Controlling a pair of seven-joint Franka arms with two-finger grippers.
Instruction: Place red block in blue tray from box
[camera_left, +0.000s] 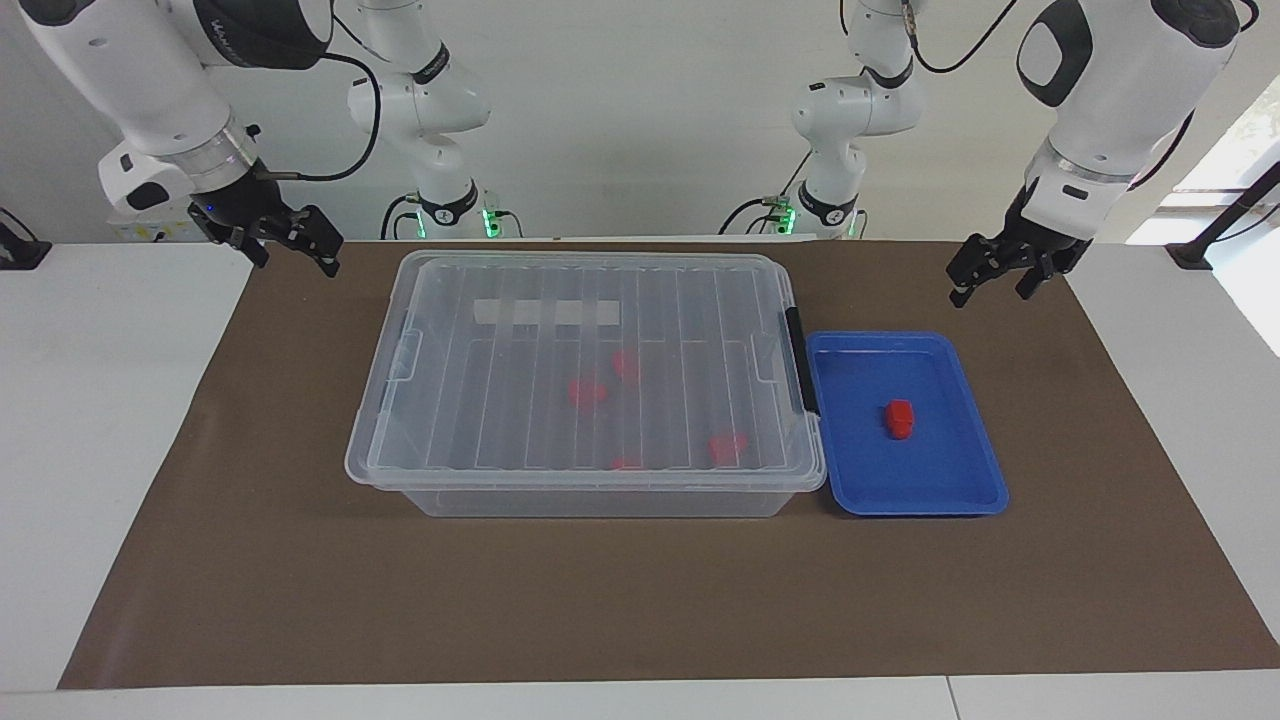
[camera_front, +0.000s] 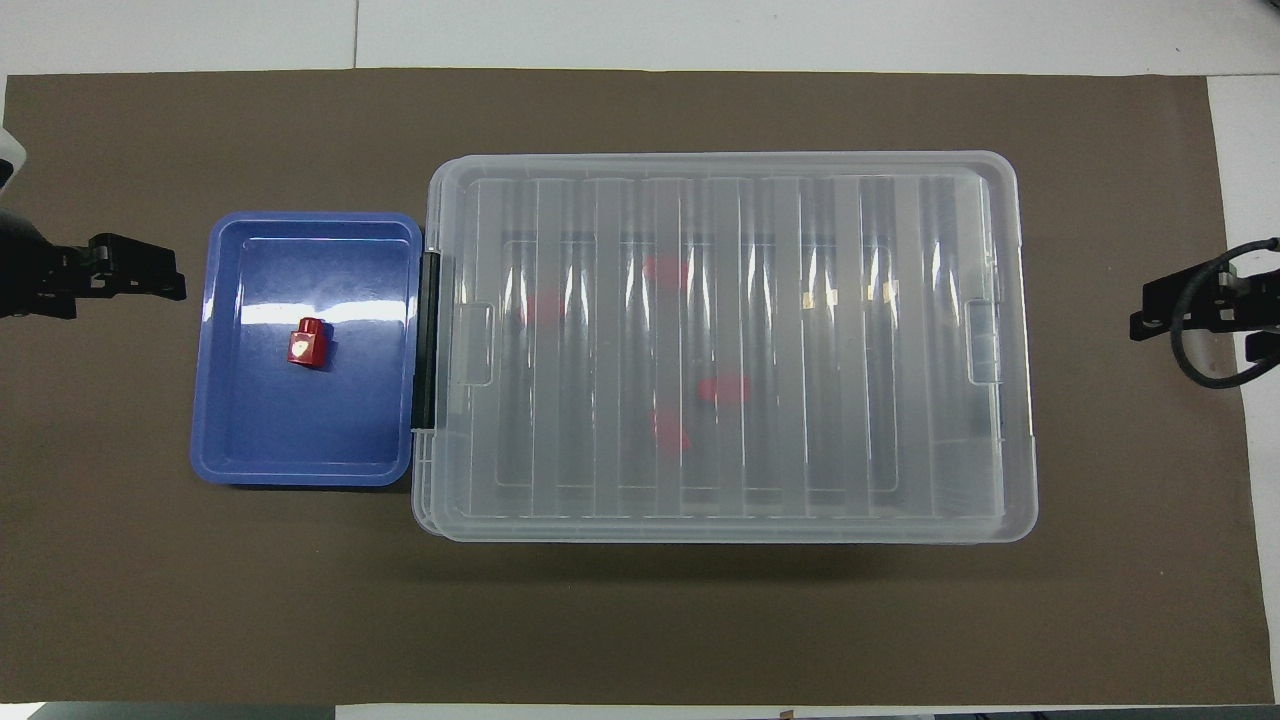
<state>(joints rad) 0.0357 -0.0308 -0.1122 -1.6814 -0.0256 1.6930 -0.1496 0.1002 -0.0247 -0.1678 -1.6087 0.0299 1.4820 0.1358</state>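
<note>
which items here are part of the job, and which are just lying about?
Part of the job:
- red block, lying in the blue tray
- box, lid on, beside the tray
- left tool, open, in the air by the tray's end
- right tool, open, in the air at the box's other end

Lying about:
- other red blocks inside the box
- brown mat
</note>
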